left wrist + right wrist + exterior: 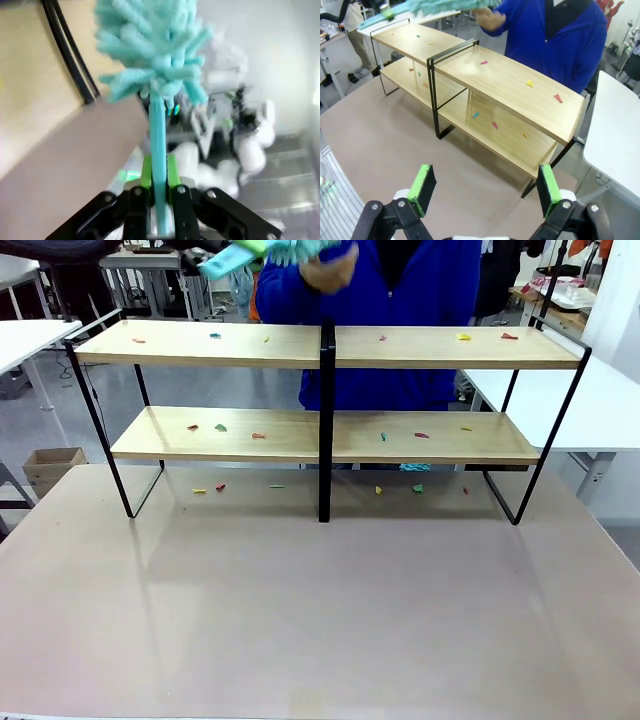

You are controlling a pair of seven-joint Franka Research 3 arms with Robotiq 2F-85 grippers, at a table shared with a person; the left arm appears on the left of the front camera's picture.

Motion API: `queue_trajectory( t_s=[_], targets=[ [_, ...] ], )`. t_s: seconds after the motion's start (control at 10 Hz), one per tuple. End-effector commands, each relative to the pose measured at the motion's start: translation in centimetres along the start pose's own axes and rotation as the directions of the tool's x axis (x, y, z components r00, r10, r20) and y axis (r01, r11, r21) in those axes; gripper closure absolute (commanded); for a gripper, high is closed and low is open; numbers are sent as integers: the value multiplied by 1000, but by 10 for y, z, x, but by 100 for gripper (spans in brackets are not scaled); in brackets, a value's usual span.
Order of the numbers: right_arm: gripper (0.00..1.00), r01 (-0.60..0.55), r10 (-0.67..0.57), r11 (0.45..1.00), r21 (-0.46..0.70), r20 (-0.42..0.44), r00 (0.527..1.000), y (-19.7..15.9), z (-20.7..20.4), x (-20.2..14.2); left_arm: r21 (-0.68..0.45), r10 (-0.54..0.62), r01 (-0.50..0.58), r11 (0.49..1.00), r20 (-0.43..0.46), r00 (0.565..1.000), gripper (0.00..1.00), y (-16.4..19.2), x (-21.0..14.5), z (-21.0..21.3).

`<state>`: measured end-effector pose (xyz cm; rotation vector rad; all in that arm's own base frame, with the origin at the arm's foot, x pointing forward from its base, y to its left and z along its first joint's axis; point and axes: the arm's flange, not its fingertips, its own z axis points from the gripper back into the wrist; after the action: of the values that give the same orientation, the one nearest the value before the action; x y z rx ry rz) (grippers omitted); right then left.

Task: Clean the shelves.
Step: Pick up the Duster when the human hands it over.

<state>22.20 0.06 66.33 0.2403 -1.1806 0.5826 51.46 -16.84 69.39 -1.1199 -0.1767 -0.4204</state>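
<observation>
White tables ring the workshop room. In front of me a pale desk [320,620] carries the shelves [327,430], well ahead of and below my right gripper [485,186]. That gripper hangs wide open with nothing in it, held back in reserve, I judge. My left gripper [159,172] is clamped on the thin handle of a teal microfibre duster [155,45], with the fluffy head pointing away from it so it can reach the coloured scraps [221,427] strewn on both boards. A person's hand [325,270] is at the duster's head, beyond the top board. I can read no writing or brand.
</observation>
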Motion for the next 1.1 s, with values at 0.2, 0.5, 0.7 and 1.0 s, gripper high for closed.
queue_trajectory(
  t_s=[0.2, 0.5, 0.7, 1.0],
  targets=[
    [0, 5, -5, 1000, 0, -1, 1000, -1, 1, 0, 99, -263, 295, 950, -252, 931, 100, -28, -127, 134],
    [0, 5, -5, 1000, 0, -1, 1000, -1, 1, 0, 206, -325, 318, 925, 0, 946, 100, -22, -217, 222],
    [0, 5, -5, 1000, 0, -1, 1000, -1, 1, 0, 334, -330, 271, 903, 135, 934, 100, -9, -285, 272],
    [0, 5, -5, 1000, 0, -1, 1000, -1, 1, 0, 506, -127, -46, 861, 301, 945, 100, 24, -365, 323]
  ],
)
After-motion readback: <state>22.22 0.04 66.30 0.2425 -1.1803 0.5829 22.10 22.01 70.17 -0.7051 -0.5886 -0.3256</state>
